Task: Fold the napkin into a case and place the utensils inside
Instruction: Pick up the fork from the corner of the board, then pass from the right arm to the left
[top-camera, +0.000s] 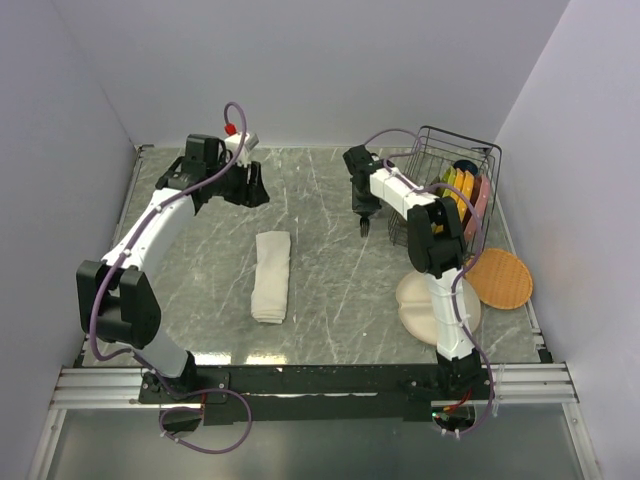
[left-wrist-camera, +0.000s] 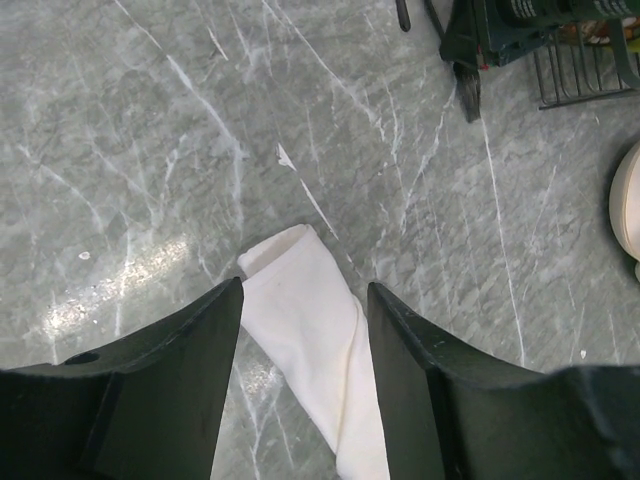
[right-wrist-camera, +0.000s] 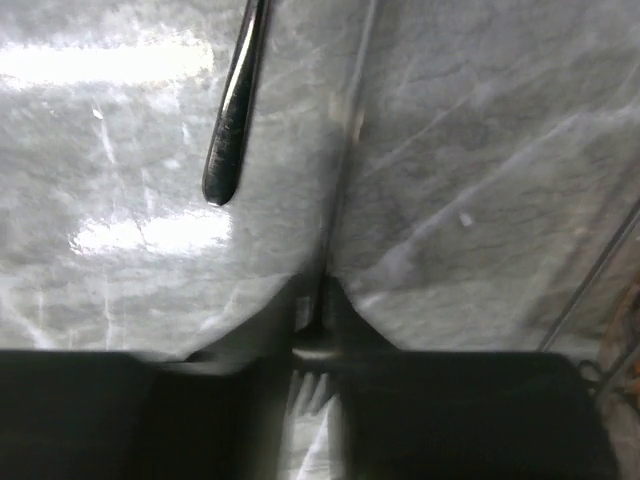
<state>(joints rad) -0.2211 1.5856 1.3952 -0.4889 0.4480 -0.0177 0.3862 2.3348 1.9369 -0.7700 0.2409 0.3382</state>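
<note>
You've got the grey marble table (top-camera: 330, 270) under both arms, and the wire basket (top-camera: 490, 152) sits in its 2 o'clock corner with colourful plates (top-camera: 465, 190) standing on edge inside. The napkin (top-camera: 272, 277) is already a narrow layered strip. It lies flat just to the 9 o'clock side of centre, with its long axis running 12 to 6. At 4 o'clock a round beige plate (top-camera: 415, 300) rests partly behind your right arm, with an orange plate (top-camera: 503, 278) just beside it toward 3.

Your left gripper (left-wrist-camera: 305, 288) hovers around 11 o'clock with its fingers spread wide and nothing between them. Its wrist view shows the far end of the strip lying on the table below the gap.

Your right gripper (right-wrist-camera: 320, 295) is down at 1 o'clock, just on the 9 o'clock side of the basket, well apart from the strip. Its fingers are pinched narrow on the fork (right-wrist-camera: 346, 150): the tines poke out beneath them and the thin handle runs away across the marble. A second dark utensil (right-wrist-camera: 232, 110) lies just beside it. Only its rounded end shows, so you cannot tell which piece it is.
</note>
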